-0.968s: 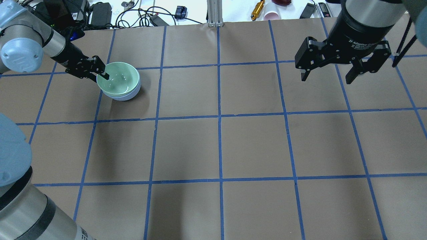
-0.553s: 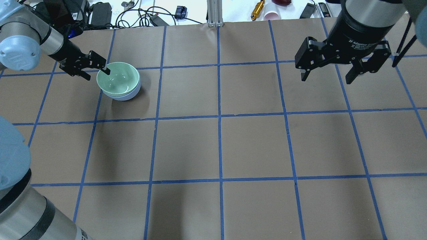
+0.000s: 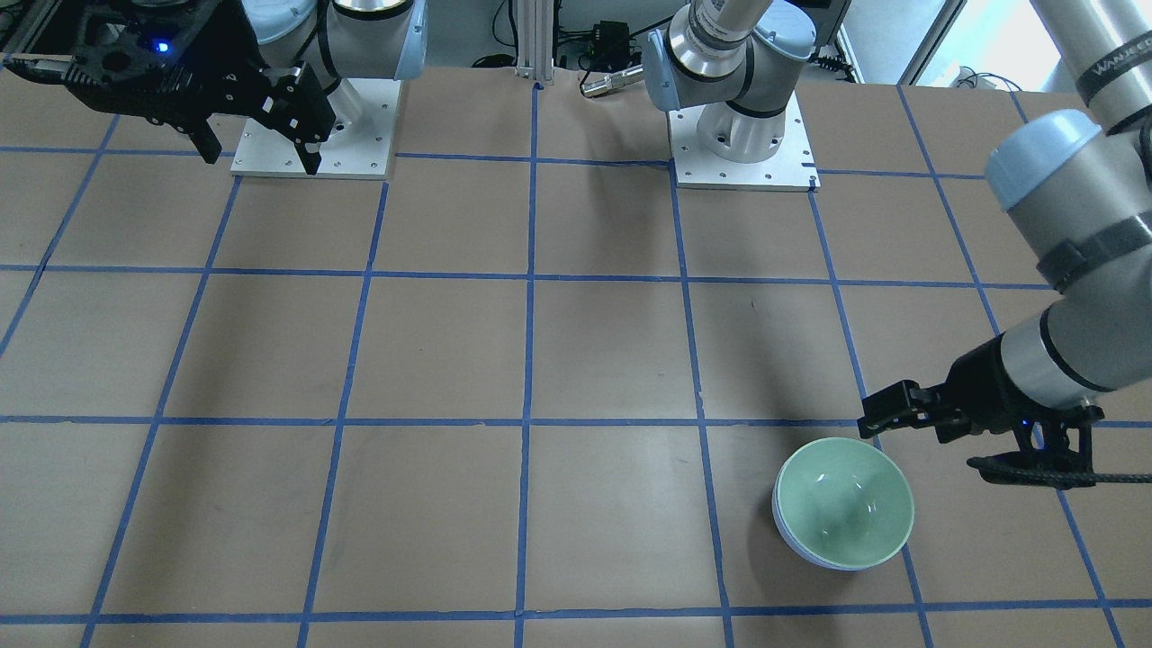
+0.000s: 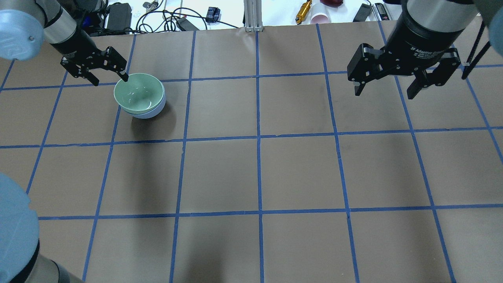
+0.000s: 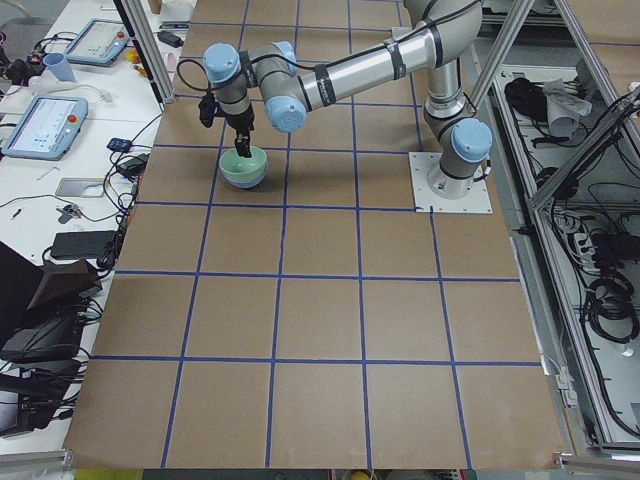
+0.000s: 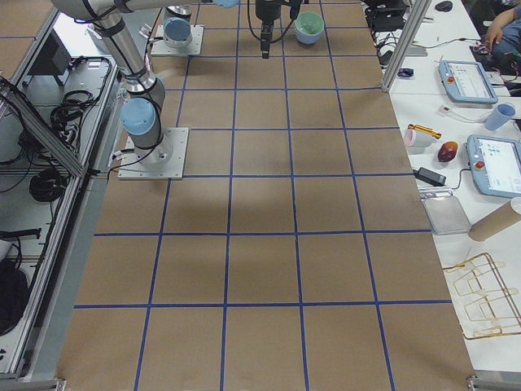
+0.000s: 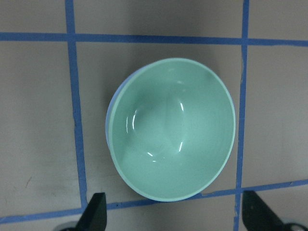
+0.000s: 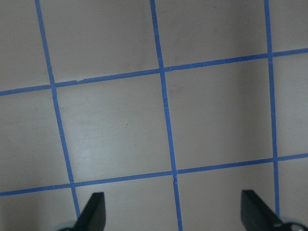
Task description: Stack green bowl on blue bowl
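Observation:
The green bowl [image 4: 138, 93] sits nested inside the blue bowl [image 4: 152, 113] at the table's far left. Only a thin strip of the blue bowl shows under it. The pair also shows in the front view, green bowl [image 3: 841, 499] inside blue bowl [image 3: 781, 531], and in the left wrist view, green bowl [image 7: 173, 130] inside blue bowl [image 7: 111, 115]. My left gripper [image 4: 111, 80] is open and empty, hovering above the stack's far-left rim, clear of it. My right gripper [image 4: 384, 93] is open and empty, high over the far right of the table.
Cables, a yellow tool [image 4: 303, 11] and a pink cup [image 4: 320, 17] lie beyond the table's far edge. An aluminium post [image 4: 253, 15] stands at the far middle. The two arm bases [image 3: 742, 135] stand on the robot's side of the table.
My left gripper has lifted off the green bowl's rim and drawn back toward the far left. The bowls stay nested and still. The right arm has not moved.

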You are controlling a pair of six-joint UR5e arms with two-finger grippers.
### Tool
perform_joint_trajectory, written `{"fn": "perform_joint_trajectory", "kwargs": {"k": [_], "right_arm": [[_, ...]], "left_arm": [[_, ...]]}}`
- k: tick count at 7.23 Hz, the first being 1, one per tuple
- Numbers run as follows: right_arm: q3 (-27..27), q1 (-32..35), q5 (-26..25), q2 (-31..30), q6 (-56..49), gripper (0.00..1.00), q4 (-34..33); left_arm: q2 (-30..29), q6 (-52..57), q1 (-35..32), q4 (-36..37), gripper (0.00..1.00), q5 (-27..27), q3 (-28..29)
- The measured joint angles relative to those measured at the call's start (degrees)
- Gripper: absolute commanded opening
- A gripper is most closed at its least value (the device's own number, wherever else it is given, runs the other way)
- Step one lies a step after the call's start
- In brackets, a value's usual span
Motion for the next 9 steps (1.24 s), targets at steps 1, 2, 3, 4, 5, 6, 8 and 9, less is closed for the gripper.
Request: {"fn": "perform_joint_trajectory", "kwargs": {"k": [1,2,3,4,5,6,8,9], "right_arm": [[0.01,0.00,0.00,0.00,0.00,1.00,0.02],[-0.01,0.00,0.00,0.00,0.00,1.00,0.04],[-0.02,0.00,0.00,0.00,0.00,1.00,0.04],[-0.01,0.00,0.00,0.00,0.00,1.00,0.05],[-0.01,0.00,0.00,0.00,0.00,1.00,0.02],[-0.01,0.00,0.00,0.00,0.00,1.00,0.01],[-0.02,0.00,0.00,0.00,0.00,1.00,0.00],[-0.01,0.00,0.00,0.00,0.00,1.00,0.00]], "left_arm": [[2.92,-2.07,-2.28,-1.24,1.00,3.06,-0.06],[6.12,-3.76,-4.91,-2.70,1.00,5.01,-0.22],[9.26,-5.91,-7.76,-4.71,1.00,5.85,-0.35],[11.91,-7.93,-10.22,-6.29,1.00,6.08,-0.67],[14.39,-8.96,-12.07,-8.37,1.00,5.98,-1.43],[16.92,-9.35,-13.27,-10.58,1.00,5.77,-2.60],[20.96,-8.99,-14.12,-12.21,1.00,5.69,-5.22],[22.00,-8.69,-14.23,-12.07,1.00,5.67,-6.61]]}}
